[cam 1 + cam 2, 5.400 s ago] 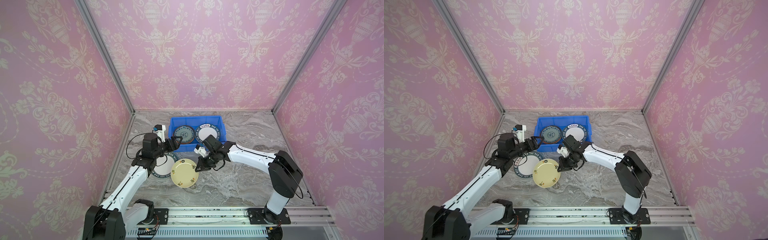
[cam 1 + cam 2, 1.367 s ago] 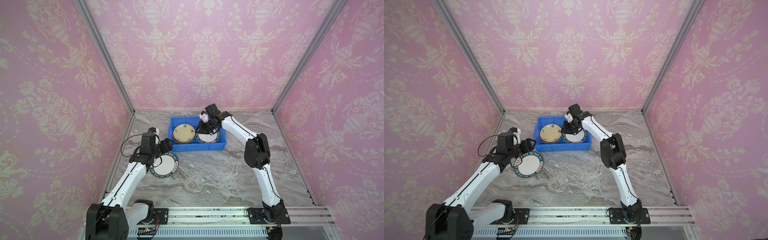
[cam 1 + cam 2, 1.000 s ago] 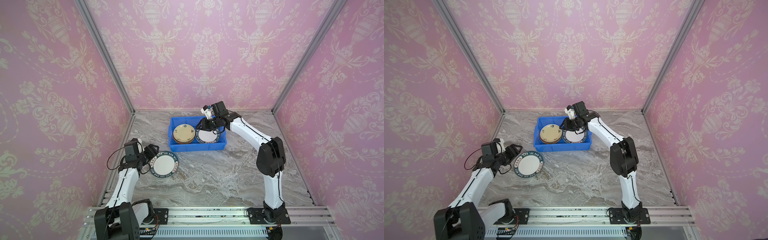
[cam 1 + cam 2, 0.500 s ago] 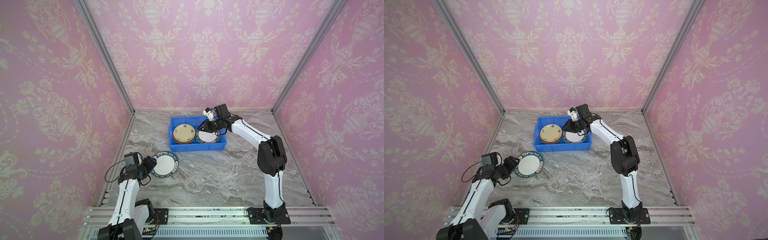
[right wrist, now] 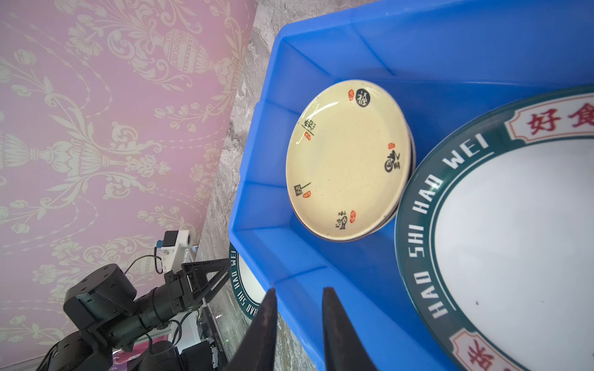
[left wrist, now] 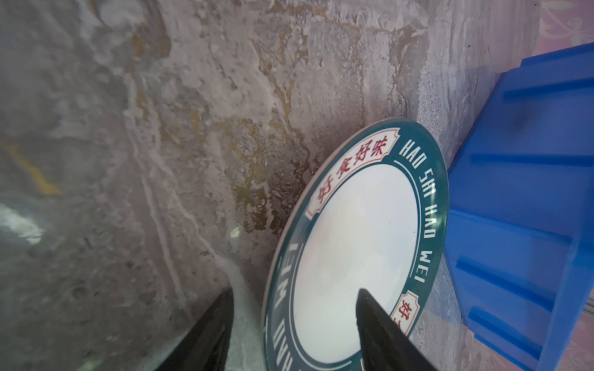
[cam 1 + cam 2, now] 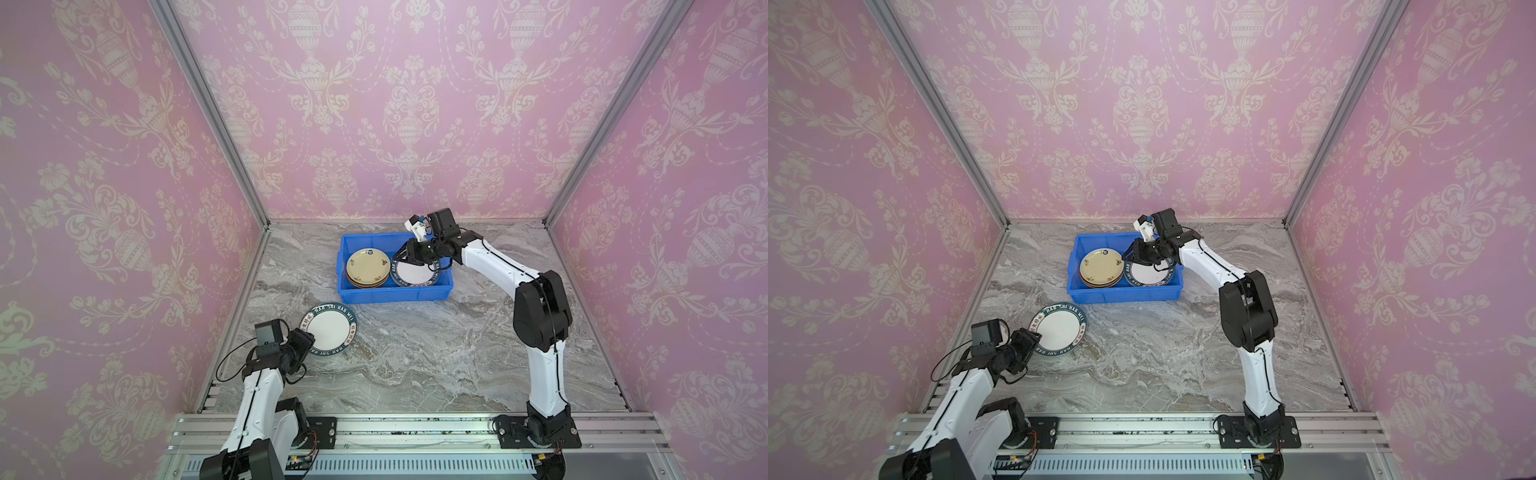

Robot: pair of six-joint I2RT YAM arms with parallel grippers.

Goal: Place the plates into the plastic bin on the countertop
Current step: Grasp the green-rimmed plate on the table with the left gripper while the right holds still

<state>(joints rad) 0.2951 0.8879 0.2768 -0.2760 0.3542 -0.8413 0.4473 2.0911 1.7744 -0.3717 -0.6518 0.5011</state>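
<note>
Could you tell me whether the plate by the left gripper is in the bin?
Out: the lettered plate is on the countertop, outside the blue bin.

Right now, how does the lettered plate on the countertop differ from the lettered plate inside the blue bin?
Place: the counter plate lies on the countertop outside the blue bin; the bin plate lies inside it, beside a cream-topped stack.
Grip: jaws of the left gripper straddle the counter plate's rim; the right gripper, by the bin plate, holds nothing.
Both: white centre, green lettered rim.
</note>
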